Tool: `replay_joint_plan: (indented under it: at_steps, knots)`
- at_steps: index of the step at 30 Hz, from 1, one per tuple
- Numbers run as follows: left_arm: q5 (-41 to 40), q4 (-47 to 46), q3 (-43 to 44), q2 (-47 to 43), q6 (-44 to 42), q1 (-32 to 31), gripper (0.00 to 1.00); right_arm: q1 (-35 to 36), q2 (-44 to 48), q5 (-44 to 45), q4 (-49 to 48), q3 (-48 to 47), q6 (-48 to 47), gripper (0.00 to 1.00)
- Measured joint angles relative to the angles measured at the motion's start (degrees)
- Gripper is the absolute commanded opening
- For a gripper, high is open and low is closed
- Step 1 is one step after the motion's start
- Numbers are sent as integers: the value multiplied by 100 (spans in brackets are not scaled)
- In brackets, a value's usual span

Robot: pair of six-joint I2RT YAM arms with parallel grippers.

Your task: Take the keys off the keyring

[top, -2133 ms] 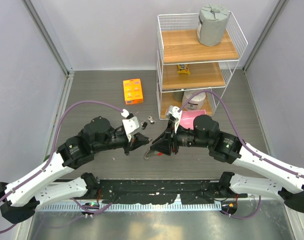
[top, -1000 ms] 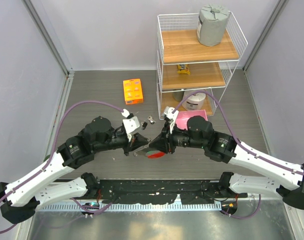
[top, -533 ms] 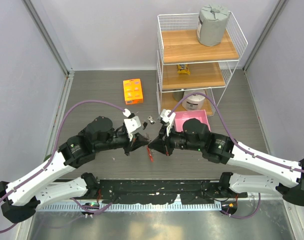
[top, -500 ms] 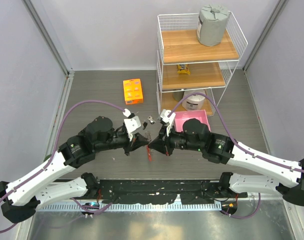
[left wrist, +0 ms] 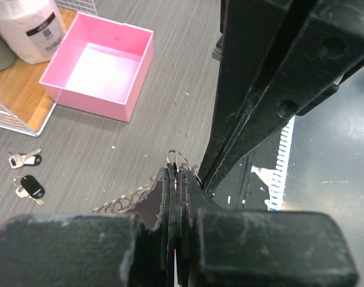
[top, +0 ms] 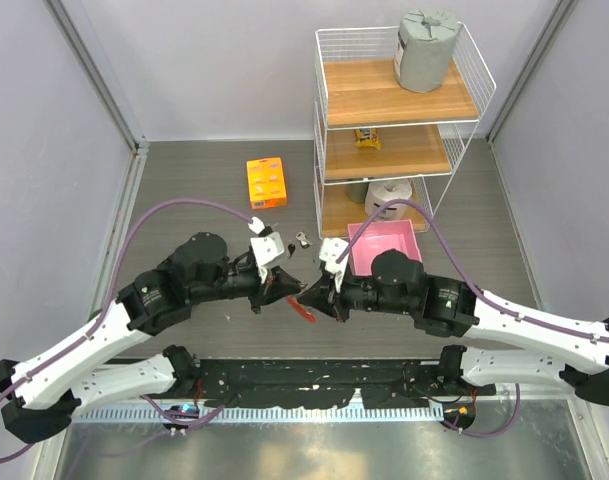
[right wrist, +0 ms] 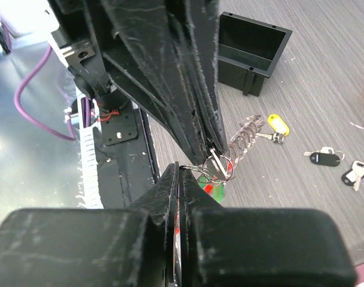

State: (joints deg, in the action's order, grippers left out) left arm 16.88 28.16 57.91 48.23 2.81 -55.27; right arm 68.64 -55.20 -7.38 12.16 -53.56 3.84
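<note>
Keyring: thin silvery rings, pinched between the closed tips of the left hand and the right hand.
Chain: silvery links trailing from the ring, away past the hands' tips, ending in the air.
Green tag: just under the ring, beside the right hand's tip.
Red strap: low between the two hands.
Loose keys: two dark-headed, one yellow-tagged, flat on the desk, well apart from both hands.

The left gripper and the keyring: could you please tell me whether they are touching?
Touching. In the left wrist view, the silvery loops of the keyring emerge from between the closed tips of the left gripper.
</note>
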Motion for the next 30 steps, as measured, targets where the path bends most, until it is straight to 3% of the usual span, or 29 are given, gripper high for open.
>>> replay_joint_plan:
  at_steps: [8, 11, 16, 22, 30]
  knots:
    - [160, 302, 122, 111, 24, -31, 0, 560, 61, 490, 155, 79, -1399, 5]
    - [195, 337, 122, 116, 24, -31, 0, 726, 337, 634, -9, 391, -2046, 32]
    - [125, 337, 133, 142, 17, -37, 0, 927, 1145, 802, -448, 1235, -2896, 36]
    - [-35, 299, 136, 142, 2, -35, 0, 931, 1587, 833, -603, 1340, -2861, 38]
    - [-85, 282, 164, 153, 0, -28, 0, 931, 1528, 903, -385, 979, -1928, 36]
